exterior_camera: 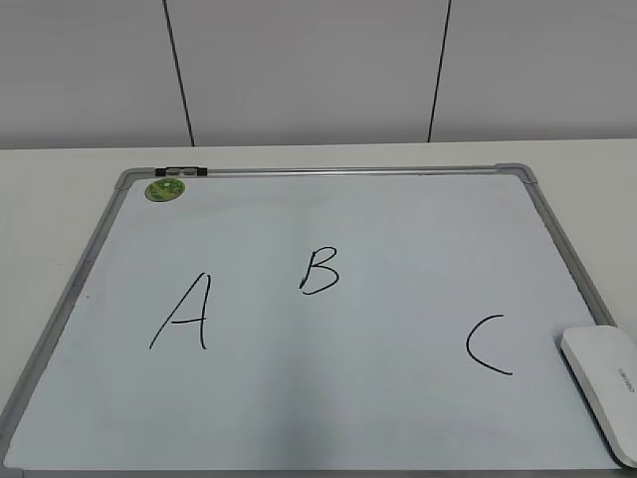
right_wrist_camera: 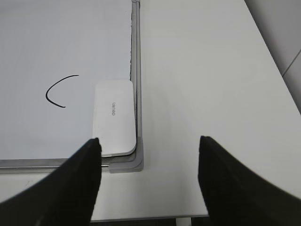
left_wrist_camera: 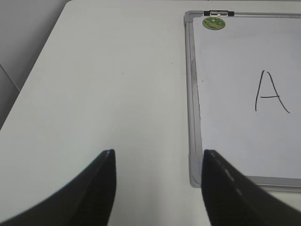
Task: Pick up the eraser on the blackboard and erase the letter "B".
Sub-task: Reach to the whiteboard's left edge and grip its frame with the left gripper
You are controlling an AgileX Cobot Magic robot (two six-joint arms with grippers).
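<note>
The blackboard (exterior_camera: pixel 328 418) is a white dry-erase board with a grey frame, lying flat on the table. The black letter "B" (exterior_camera: pixel 319 271) is near its middle, between an "A" (exterior_camera: pixel 183 312) and a "C" (exterior_camera: pixel 488 345). The white eraser (exterior_camera: pixel 603 386) lies on the board's near right corner; it also shows in the right wrist view (right_wrist_camera: pixel 114 117). My right gripper (right_wrist_camera: pixel 148 148) is open and empty, above the table just right of that corner. My left gripper (left_wrist_camera: pixel 157 155) is open and empty, over the table left of the board's frame (left_wrist_camera: pixel 193 117). Neither gripper shows in the exterior view.
A small round green magnet (exterior_camera: pixel 163 188) sits at the board's far left corner by a black clip (exterior_camera: pixel 181 171). White table (right_wrist_camera: pixel 207 84) lies on both sides of the board; its near edge shows below my right gripper. A grey panelled wall stands behind.
</note>
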